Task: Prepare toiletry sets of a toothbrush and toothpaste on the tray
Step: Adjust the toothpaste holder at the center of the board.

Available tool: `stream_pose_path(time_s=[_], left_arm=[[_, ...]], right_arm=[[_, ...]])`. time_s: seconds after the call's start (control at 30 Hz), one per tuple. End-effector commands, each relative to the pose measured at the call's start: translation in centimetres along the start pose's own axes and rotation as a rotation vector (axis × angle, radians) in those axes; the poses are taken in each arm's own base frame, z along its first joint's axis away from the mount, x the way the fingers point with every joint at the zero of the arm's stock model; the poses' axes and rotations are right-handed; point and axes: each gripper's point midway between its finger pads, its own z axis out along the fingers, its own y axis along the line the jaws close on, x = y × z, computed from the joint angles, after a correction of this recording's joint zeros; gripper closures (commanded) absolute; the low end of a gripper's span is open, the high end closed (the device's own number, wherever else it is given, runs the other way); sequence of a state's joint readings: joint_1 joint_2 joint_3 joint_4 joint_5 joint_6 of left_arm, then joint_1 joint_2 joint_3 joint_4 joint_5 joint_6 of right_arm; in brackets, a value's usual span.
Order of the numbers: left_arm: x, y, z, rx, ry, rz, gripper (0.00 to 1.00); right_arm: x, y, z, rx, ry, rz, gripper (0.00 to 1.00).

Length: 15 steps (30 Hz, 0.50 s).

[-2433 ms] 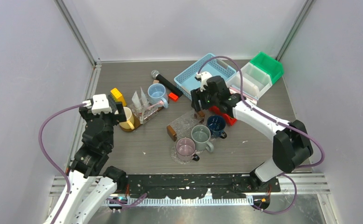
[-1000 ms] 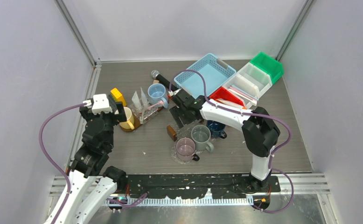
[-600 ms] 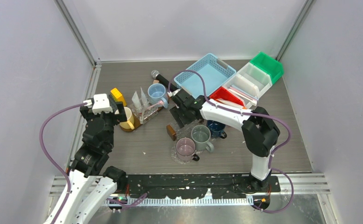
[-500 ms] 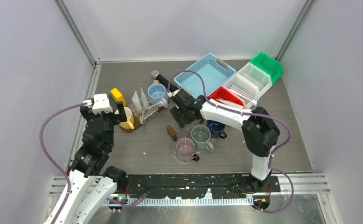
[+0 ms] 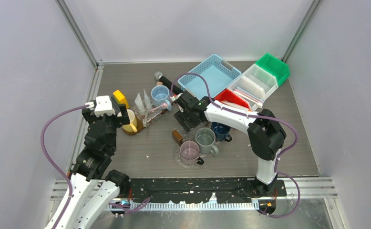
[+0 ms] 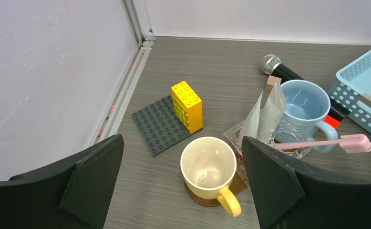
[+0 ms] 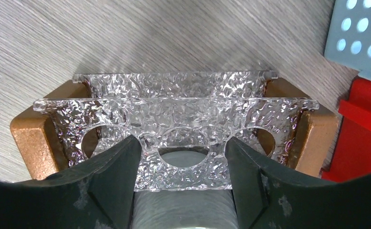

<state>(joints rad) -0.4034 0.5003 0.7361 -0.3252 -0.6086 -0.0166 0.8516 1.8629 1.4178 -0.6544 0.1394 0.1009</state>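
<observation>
1. Two pincers in view. The left pincer (image 6: 181, 143) is spread wide with nothing in it, hanging over the yellow mug (image 6: 207, 164).
2. The right pincer (image 7: 181, 148) has its jaws partly apart. It is down over the middle of a clear rack (image 7: 174, 119) that has round holes and brown end blocks.
3. In the right wrist view its fingers (image 7: 114, 176) overlap the rack's perforated plate. Can't tell whether they actually pinch it.
4. The rack sits mid-worktop (image 5: 140, 143), just beside the grey mug (image 5: 205, 138).
5. The pink toothbrush (image 6: 324, 143) lies roughly level across a second clear holder (image 6: 293, 136). Its head pokes out past the handle of the blue mug (image 6: 300, 102).
6. Two white tubes (image 6: 269, 112) stand upright in that same holder, against the blue mug's side.
7. The blue tray (image 5: 214, 78) is at the far side, and the black microphone (image 6: 288, 74) lies between it and the blue mug. The toothbrush and tubes are outside the tray, to its left in the top view.
8. The bins right of the tray hold slim items, too small to identify.
</observation>
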Motion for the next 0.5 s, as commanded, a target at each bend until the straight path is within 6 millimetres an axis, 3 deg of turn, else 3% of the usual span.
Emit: stream_pose_path(time_s=[0.0, 0.47], left_arm=[[-0.9, 0.0, 0.3, -0.004, -0.032, -0.013, 0.02], [-0.8, 0.0, 0.3, -0.006, -0.03, -0.011, 0.02]], right_arm=[[0.1, -0.1, -1.9, 0.004, 0.025, -0.001, 0.28], [-5.7, -1.0, -5.8, 0.048, -0.153, 0.08, 0.16]])
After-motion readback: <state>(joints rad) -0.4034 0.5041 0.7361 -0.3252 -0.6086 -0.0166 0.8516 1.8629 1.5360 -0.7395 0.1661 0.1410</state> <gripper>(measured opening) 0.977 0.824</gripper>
